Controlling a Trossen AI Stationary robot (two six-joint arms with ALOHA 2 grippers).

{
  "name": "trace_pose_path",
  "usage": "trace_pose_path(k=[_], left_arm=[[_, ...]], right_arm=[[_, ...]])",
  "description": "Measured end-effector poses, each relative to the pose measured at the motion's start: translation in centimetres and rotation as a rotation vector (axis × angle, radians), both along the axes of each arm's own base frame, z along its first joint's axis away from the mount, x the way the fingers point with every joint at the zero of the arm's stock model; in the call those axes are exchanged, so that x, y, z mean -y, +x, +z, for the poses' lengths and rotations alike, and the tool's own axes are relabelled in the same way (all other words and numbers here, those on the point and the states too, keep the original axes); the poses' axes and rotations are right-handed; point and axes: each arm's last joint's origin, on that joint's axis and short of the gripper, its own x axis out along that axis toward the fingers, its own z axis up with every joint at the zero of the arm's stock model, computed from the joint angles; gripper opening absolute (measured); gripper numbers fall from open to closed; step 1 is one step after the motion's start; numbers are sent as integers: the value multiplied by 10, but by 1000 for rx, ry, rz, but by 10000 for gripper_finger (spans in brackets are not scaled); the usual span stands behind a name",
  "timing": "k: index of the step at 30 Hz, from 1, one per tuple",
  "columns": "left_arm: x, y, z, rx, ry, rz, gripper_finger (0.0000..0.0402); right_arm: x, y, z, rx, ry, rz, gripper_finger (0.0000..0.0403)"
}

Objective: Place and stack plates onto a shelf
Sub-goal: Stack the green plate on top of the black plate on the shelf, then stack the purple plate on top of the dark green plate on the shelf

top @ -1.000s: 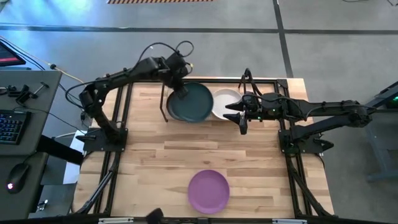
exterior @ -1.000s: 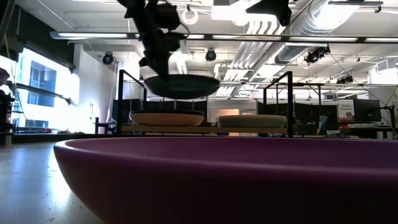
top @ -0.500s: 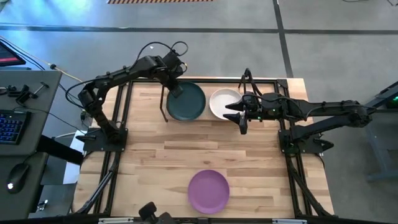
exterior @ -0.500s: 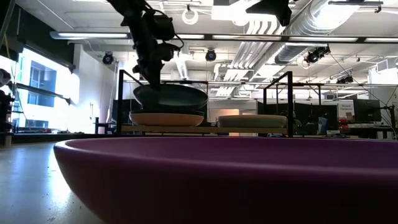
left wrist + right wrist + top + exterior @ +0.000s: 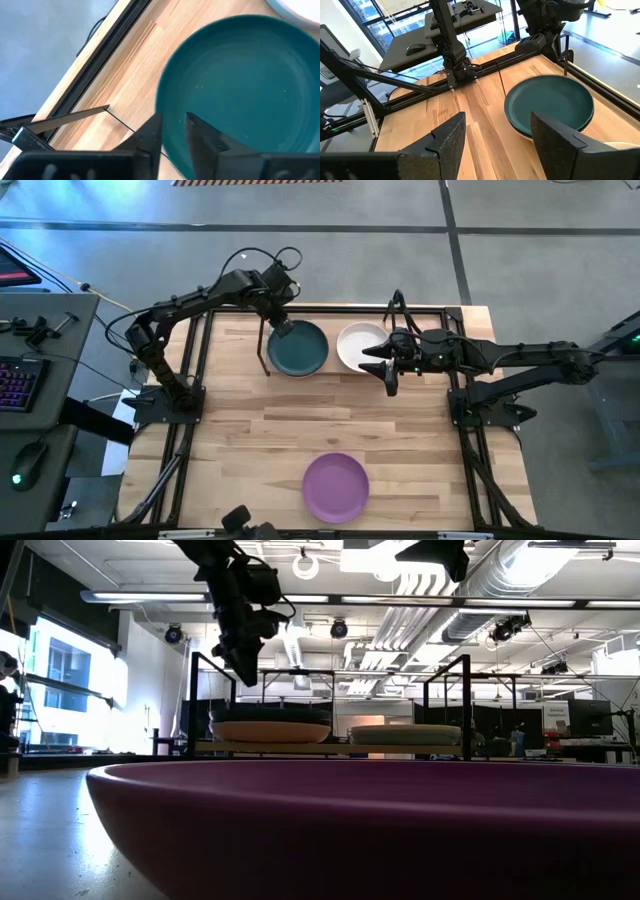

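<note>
The dark teal plate (image 5: pixel 298 348) lies flat on a paler plate (image 5: pixel 268 731) on the left half of the shelf (image 5: pixel 340 748). A white plate (image 5: pixel 358 345) rests on the right half. My left gripper (image 5: pixel 244 672) hangs open just above the teal plate's far-left rim (image 5: pixel 167 107), its fingers on either side of the rim and clear of it. My right gripper (image 5: pixel 382 366) hovers open beside the white plate's right rim, holding nothing. A purple plate (image 5: pixel 336 486) lies on the table near the front edge.
The shelf's thin black rods (image 5: pixel 190 700) stand up around the plates at the table's far edge. The black frame rails (image 5: pixel 195 370) run along both sides of the table. Bare wood (image 5: pixel 320 415) lies between the shelf and the purple plate.
My left gripper has come down toward the shelf's left half with the teal plate tilted in its fingers, then opened and let go. The plate has dropped flat onto the paler plate, and the gripper stays just above its rim.
</note>
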Motion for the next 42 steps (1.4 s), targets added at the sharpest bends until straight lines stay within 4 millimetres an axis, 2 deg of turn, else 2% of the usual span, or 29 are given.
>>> trace_pose_path(k=[6, 10, 13, 15, 17, 21, 26, 30, 34, 40, 42], left_arm=[[-2, 2, 9, 23, 29, -12, 135], [-4, 5, 32, 106, 51, 4, 162], [4, 4, 56, 278, -27, -15, 168], [17, 2, 74, 442, -102, -63, 169], [37, -1, 91, 584, -143, -137, 169], [91, -12, 110, 799, -52, -227, 170], [154, -33, 100, 1076, 20, -262, 170], [186, -48, 80, 1210, 96, -275, 170], [198, -59, 68, 1266, 137, -259, 170], [198, -62, 66, 1266, 137, -279, 170], [199, -62, 66, 1263, 141, -299, 170]], right_arm=[[0, 0, 0, 0, -1, 0, 204], [0, 0, 1, 14, -2, 0, 204], [1, 1, 5, 55, -8, -16, 204], [1, 2, 8, 83, -35, -27, 204], [1, 2, 11, 106, -60, -30, 204], [1, 3, 12, 116, -80, -28, 204], [1, 3, 12, 116, -76, -5, 204], [1, 3, 12, 117, -76, -3, 204], [0, 3, 12, 117, -74, 3, 204], [0, 3, 12, 118, -65, 10, 204], [0, 3, 12, 124, 2, -3, 204]])
